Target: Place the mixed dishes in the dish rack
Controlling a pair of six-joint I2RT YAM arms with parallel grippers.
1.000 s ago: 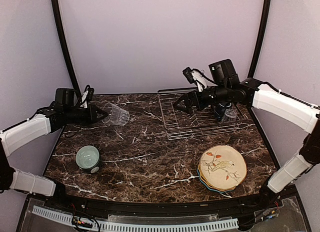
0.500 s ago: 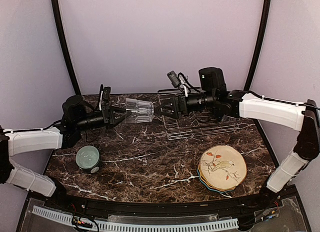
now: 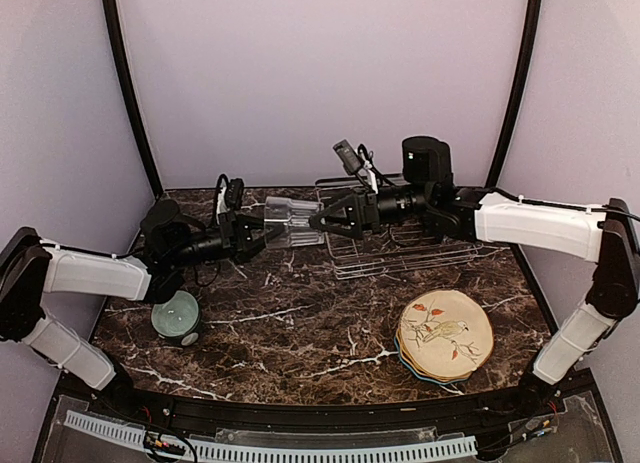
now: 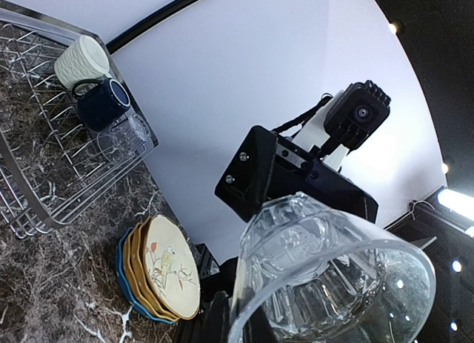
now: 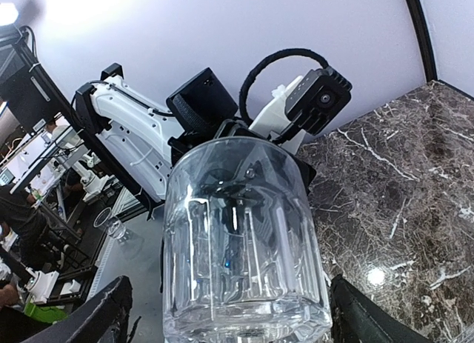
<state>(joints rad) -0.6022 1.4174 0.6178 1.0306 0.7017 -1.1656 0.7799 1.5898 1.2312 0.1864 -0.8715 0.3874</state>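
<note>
L gripper (image 3: 260,235) clamped on clear glass tumbler (image 3: 290,221), held horiz. above table; R gripper (image 3: 320,221) spread apart, flanking its base.

There are two grippers, the left gripper (image 3: 260,235) and the right gripper (image 3: 318,221). Two glasses: a clear glass tumbler (image 3: 283,221) between them, a second glass (image 4: 122,138) behind the right one. Two mugs: a cream mug (image 4: 81,59), a navy mug (image 4: 104,104). One mint-green bowl (image 3: 176,312). Four plates (image 3: 445,335). One dish rack (image 3: 400,251).

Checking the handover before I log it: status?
Left gripper shut on clear glass tumbler, midair. Right gripper open at its base, no grip yet. Nothing blocking the dish rack.
</note>
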